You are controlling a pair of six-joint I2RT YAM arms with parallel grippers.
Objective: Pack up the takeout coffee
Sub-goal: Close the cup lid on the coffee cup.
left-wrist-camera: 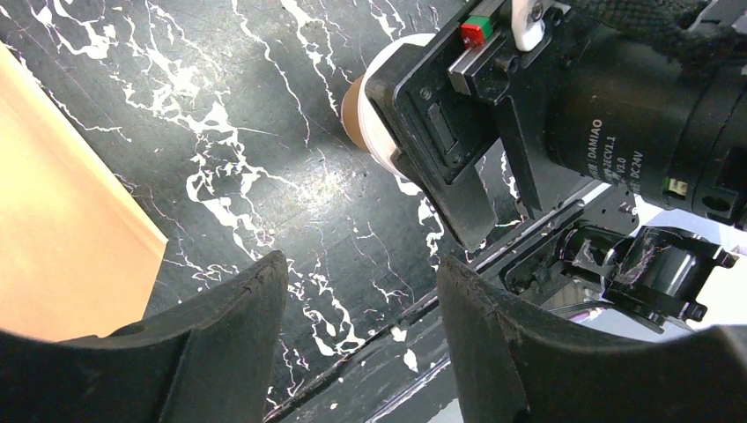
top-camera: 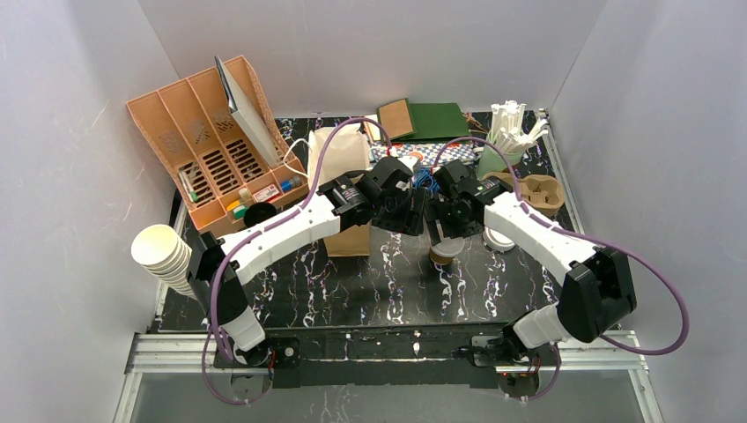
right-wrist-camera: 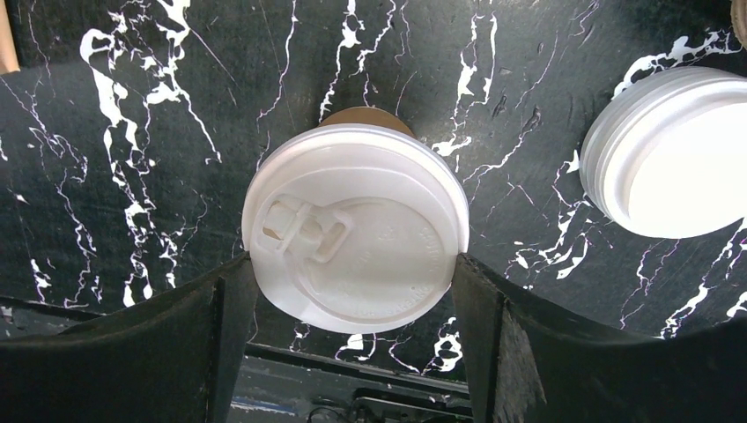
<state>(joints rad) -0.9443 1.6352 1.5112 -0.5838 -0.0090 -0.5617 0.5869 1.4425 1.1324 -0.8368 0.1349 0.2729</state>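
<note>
The right gripper (right-wrist-camera: 352, 264) pinches the white round plastic lid (right-wrist-camera: 352, 220) of a small tan paper cup (right-wrist-camera: 366, 119) standing upright mid-way across the black marbled table (right-wrist-camera: 132, 132), likely to let go and leave it standing there. The left gripper (left-wrist-camera: 361, 264) hangs beside it, parted and empty

The top external view looks down from above and behind the arm bases, far enough back to take in the whole table (top-camera: 370, 291) and both arms. The right wrist view sits very near, almost straight above the lidded cup (right-wrist-camera: 352, 238), framed by the right gripper (right-wrist-camera: 351, 264). The left wrist view looks past the left gripper (left-wrist-camera: 361, 291) at the tabletop from close by, facing the right gripper side-on. All three share that cup, though from above it seems partly hidden.
</note>
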